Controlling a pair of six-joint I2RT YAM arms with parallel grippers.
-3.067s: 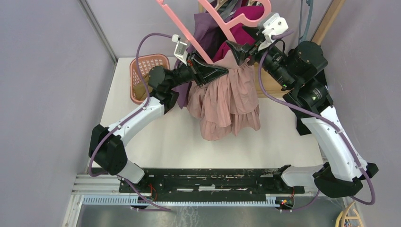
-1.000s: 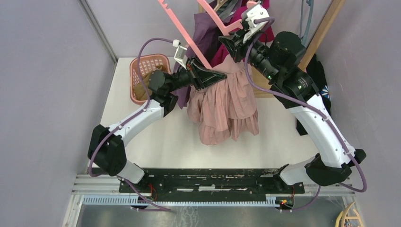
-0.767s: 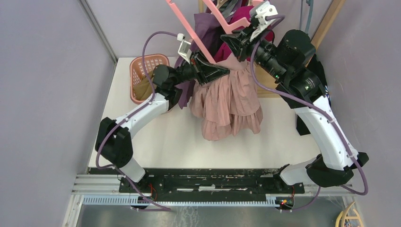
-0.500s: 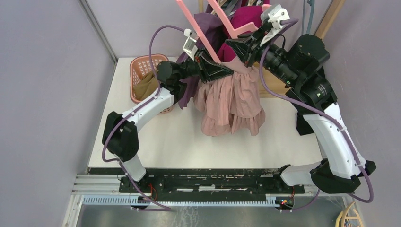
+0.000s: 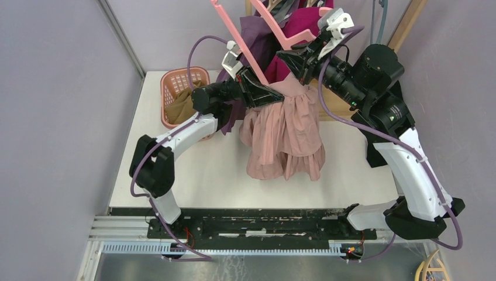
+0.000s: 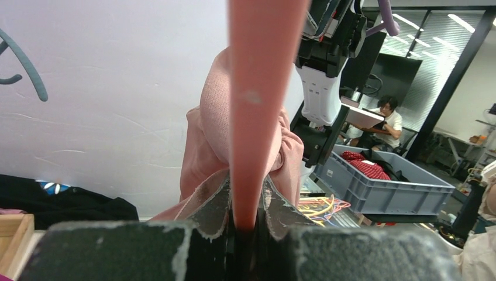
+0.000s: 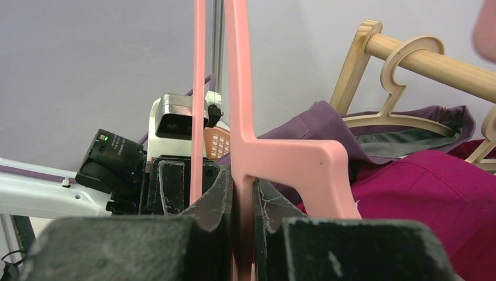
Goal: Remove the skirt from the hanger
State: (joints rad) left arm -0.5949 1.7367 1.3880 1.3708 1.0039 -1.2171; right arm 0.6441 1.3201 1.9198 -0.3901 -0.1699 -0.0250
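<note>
A dusty-pink ruffled skirt (image 5: 285, 137) hangs by its waistband from a pink plastic hanger (image 5: 243, 47), held up over the table. My left gripper (image 5: 270, 93) is shut on the hanger's bar (image 6: 257, 88), and the skirt's waistband (image 6: 205, 134) is bunched around that bar just beyond the fingers. My right gripper (image 5: 288, 58) is shut on the hanger's other limb, close to its angled shoulder (image 7: 292, 164). In the wrist views, both the left gripper (image 6: 244, 219) and the right gripper (image 7: 243, 205) have their pads pressed flat on pink plastic.
A pink laundry basket (image 5: 175, 79) holding brown cloth stands at the table's back left. Behind the hanger, purple and magenta garments (image 5: 304, 17) hang from wooden hangers on a wooden rail (image 7: 433, 58). Dark cloth (image 5: 374, 155) lies off the table's right edge.
The hanger and skirt have stayed nearly in place, the left elbow swinging inward. The skirt hangs much as before. The left grip is unchanged; the right gripper has closed on the hanger.
</note>
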